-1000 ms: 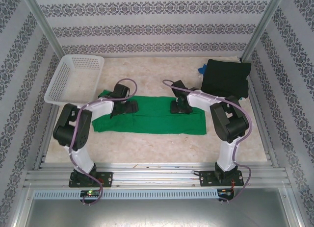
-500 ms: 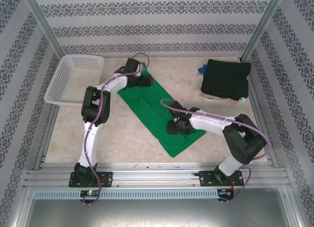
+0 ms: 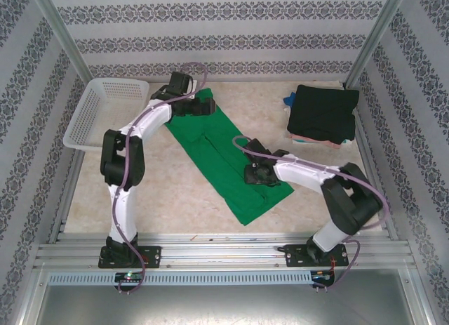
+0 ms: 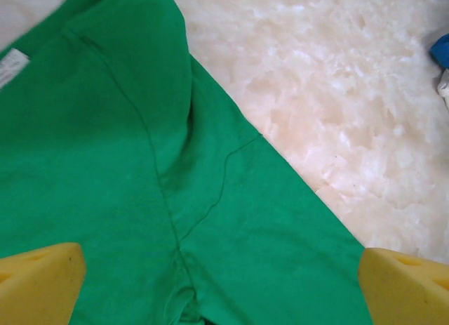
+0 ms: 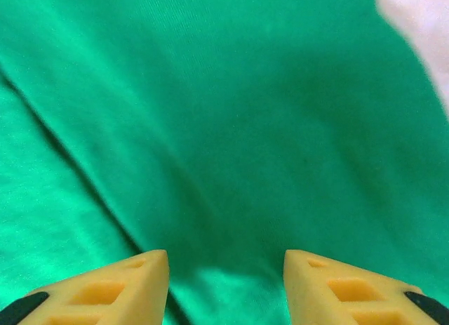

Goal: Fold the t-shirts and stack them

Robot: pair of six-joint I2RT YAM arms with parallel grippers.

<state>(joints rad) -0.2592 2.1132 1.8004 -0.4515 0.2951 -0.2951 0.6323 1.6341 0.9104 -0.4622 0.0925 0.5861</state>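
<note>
One green t-shirt (image 3: 210, 146), left gripper (image 4: 221, 286) spread wide over its far end, right gripper (image 5: 226, 283) half-spread over its near half

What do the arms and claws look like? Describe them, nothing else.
The left arm and right arm have white shells, black joints and black bases. A mauve cable loops along each. The left claw and right claw have yellow wedge-shaped fingers; the right's show slot cut-outs.
</note>
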